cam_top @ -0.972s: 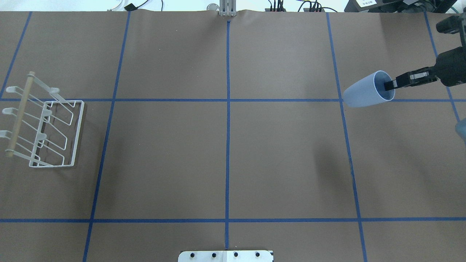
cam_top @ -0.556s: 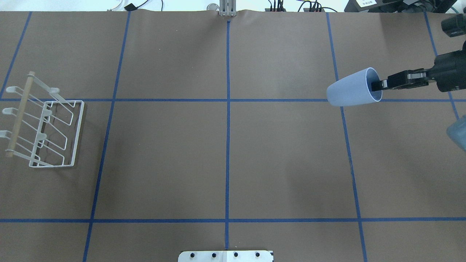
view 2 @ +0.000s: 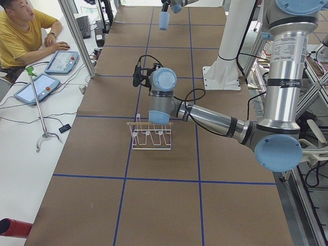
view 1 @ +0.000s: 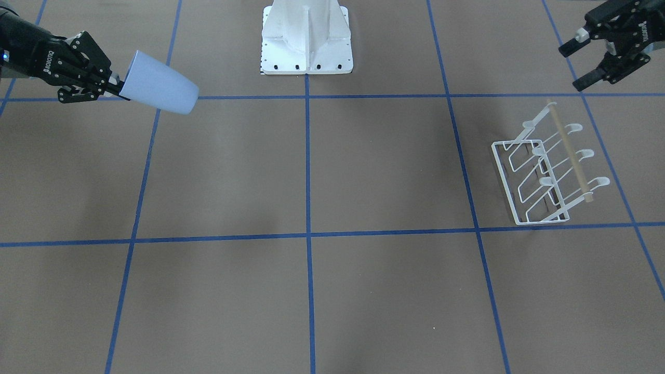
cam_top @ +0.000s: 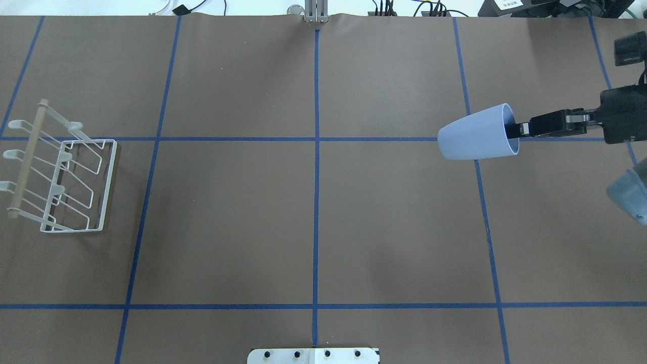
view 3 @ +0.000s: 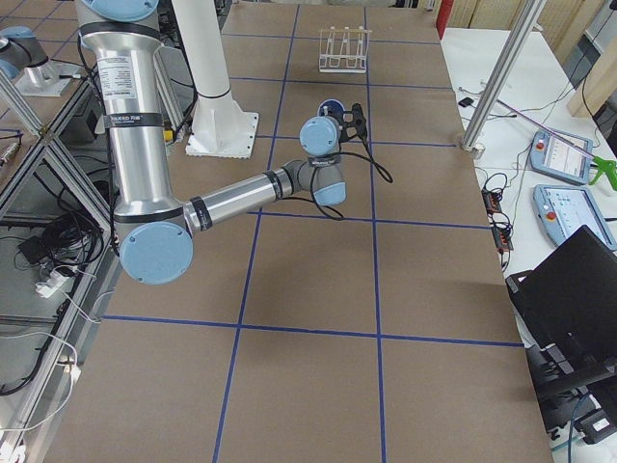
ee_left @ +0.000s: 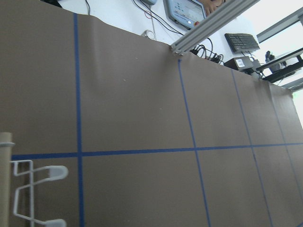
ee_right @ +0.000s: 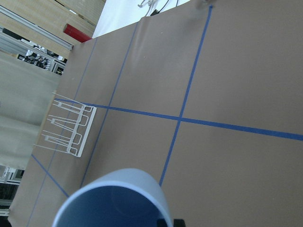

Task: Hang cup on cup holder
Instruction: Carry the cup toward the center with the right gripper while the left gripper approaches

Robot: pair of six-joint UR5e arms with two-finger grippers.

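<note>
The light blue cup is held on its side above the table at the right, mouth toward my right gripper. That gripper is shut on the cup's rim, with one finger inside the mouth. In the front-facing view the cup and right gripper are at upper left. The white wire cup holder with its wooden rod stands at the far left; it also shows in the front-facing view and the right wrist view. My left gripper is open and empty, above and behind the rack.
The white robot base plate sits at the table's middle on the robot's side. A metal post stands at the far edge. Blue tape lines grid the brown table. An operator sits beyond the far edge.
My right gripper has carried the cup leftward, toward the table's middle, and slightly down in the overhead view. The rack has not moved.
</note>
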